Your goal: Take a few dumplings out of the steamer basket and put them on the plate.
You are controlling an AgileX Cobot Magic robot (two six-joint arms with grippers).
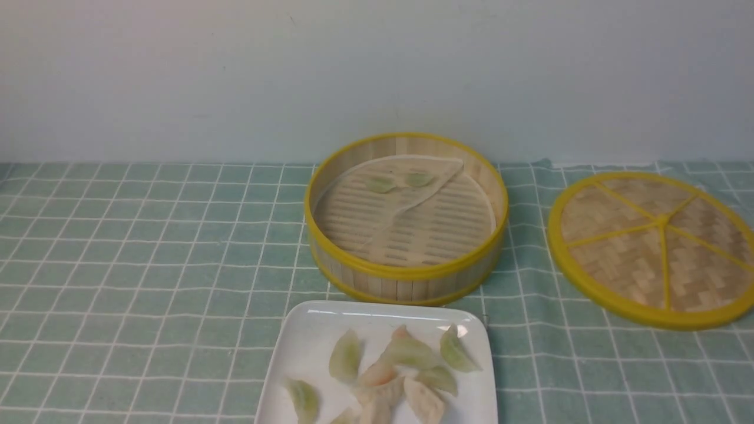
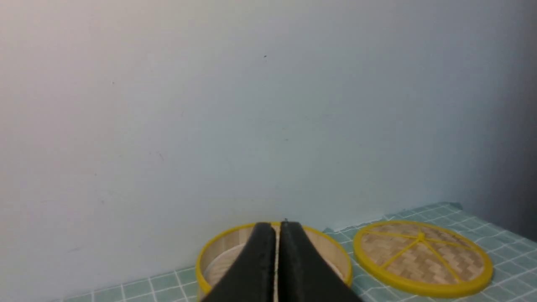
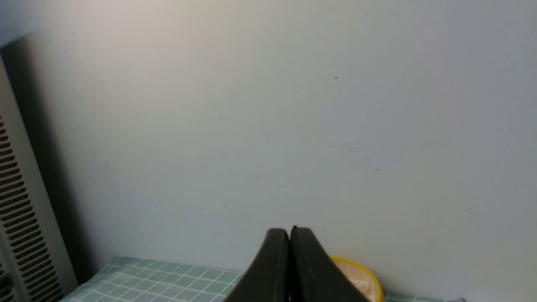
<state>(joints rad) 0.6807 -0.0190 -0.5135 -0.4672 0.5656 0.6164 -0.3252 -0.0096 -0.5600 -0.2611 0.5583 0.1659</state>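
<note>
The steamer basket (image 1: 406, 271) stands mid-table with two pale green dumplings (image 1: 380, 184) at its back on a folded paper liner. The white square plate (image 1: 306, 330) lies in front of it, cut off by the frame's lower edge, with several dumplings (image 1: 406, 352) on it. Neither arm shows in the front view. My left gripper (image 2: 277, 226) is shut and empty, held above the table and facing the basket (image 2: 205, 260). My right gripper (image 3: 289, 230) is shut and empty, facing the wall, with the basket's rim (image 3: 369, 270) behind it.
A flat woven bamboo lid (image 1: 654, 247) with yellow spokes lies right of the basket; it also shows in the left wrist view (image 2: 421, 258). A green checked cloth (image 1: 135, 247) covers the table. A pale wall stands behind. A grey vented panel (image 3: 16, 218) stands at the table's side.
</note>
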